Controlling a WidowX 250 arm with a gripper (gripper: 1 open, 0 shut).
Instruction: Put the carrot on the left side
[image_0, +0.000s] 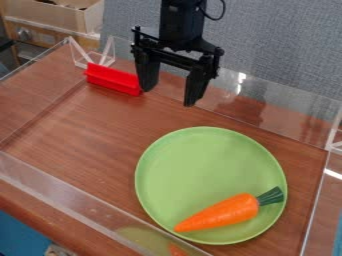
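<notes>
In the camera view, the carrot (221, 213) lies on the round light-green plate (201, 165), toward its near right edge; its orange tip points to the lower left and its dark green top to the upper right, close to the rim. The plate sits on the reddish-brown wood-grain table (87, 125), in the near right part of the picture; clear acrylic walls (94, 205) border the tabletop. The black claw (171, 88) hangs above the far part of the table, pointing down; its two fingers stand wide apart with nothing between them, well apart from the carrot. The red rectangular block (114, 80) lies at the far left of the table, just beside the claw in the picture; a light-coloured box (56, 15) shows beyond the far left corner.
</notes>
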